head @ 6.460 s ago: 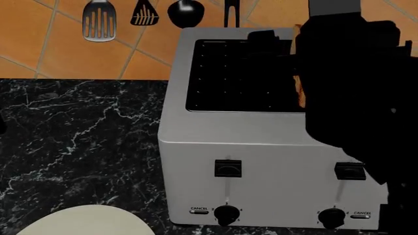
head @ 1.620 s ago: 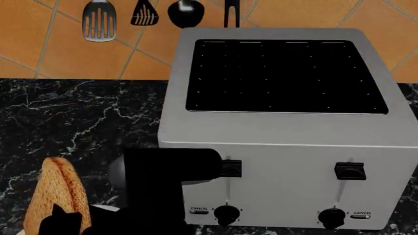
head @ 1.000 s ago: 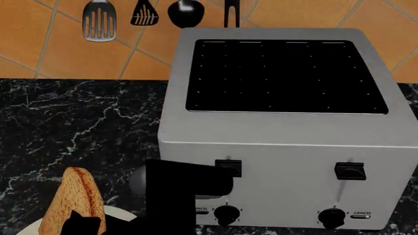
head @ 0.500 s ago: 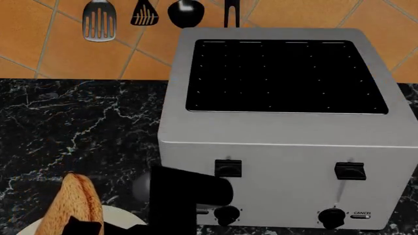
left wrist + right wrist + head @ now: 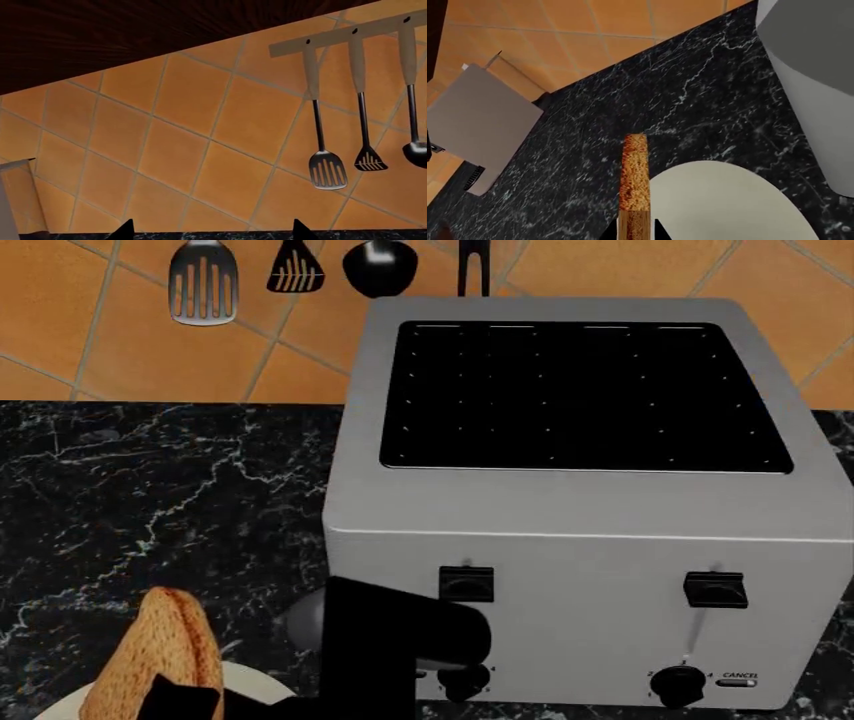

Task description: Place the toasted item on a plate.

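The slice of toast [image 5: 163,655] is golden-brown with a darker crust. It stands on edge in my right gripper [image 5: 180,705] at the bottom left of the head view. In the right wrist view the toast [image 5: 634,172] shows edge-on between the shut fingertips of the right gripper [image 5: 632,231], at the rim of the cream-white plate [image 5: 727,207]. Only a sliver of the plate [image 5: 254,685] shows in the head view, beside the toast. I cannot tell if the toast touches the plate. My left gripper [image 5: 210,235] is open and empty, facing the tiled wall.
The silver toaster [image 5: 587,530] stands right of the plate on the black marble counter [image 5: 160,490], its slots empty. Utensils [image 5: 203,285] hang on the orange tiled wall behind. A grey box [image 5: 480,117] stands on the counter beyond the toast.
The toast left the toaster and now hangs over the plate's edge. In the last second my right arm has shifted slightly right with the toast.
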### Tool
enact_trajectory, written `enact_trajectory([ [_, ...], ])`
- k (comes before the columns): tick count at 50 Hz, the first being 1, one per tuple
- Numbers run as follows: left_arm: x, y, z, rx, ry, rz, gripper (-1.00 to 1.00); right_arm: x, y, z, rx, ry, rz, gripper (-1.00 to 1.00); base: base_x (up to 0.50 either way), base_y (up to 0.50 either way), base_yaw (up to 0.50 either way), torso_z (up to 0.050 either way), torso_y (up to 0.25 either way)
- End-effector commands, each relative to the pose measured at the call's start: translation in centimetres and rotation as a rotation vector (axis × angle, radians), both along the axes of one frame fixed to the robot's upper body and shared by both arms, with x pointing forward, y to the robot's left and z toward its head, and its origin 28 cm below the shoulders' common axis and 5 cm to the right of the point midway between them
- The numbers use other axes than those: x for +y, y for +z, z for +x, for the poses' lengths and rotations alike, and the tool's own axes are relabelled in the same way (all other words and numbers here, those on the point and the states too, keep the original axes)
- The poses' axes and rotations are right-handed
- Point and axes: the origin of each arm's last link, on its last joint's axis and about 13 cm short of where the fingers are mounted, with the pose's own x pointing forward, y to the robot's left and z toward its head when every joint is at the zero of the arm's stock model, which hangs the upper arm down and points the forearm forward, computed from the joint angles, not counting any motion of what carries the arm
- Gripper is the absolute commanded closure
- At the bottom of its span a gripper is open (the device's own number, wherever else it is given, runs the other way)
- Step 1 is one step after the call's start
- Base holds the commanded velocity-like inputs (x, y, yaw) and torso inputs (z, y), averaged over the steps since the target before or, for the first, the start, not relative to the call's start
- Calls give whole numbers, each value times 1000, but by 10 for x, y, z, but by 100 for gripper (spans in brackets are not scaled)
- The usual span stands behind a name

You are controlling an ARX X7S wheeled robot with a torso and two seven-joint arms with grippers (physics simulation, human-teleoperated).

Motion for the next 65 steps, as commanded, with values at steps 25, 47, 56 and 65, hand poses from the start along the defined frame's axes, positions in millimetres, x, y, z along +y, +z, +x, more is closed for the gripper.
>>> enact_trajectory([
  [25,-1,4,1,-3,-7,2,-100,-4,2,-4,-77,-21,-90,-100,4,-2,0,0,0],
  [47,0,5,1,-5,-8,-3,-100,0,25,-8,-233,-14,-147,-100,0,0,0,0,0],
  [56,-1,7,2,-7,-16,4,-100,-5,57,-16,-373,-6,-164,-100,0,0,0,0,0],
  [65,-1,6,0,-4,-13,4,-100,-22,79,7,-477,-110,-219,-100,0,0,0,0,0],
])
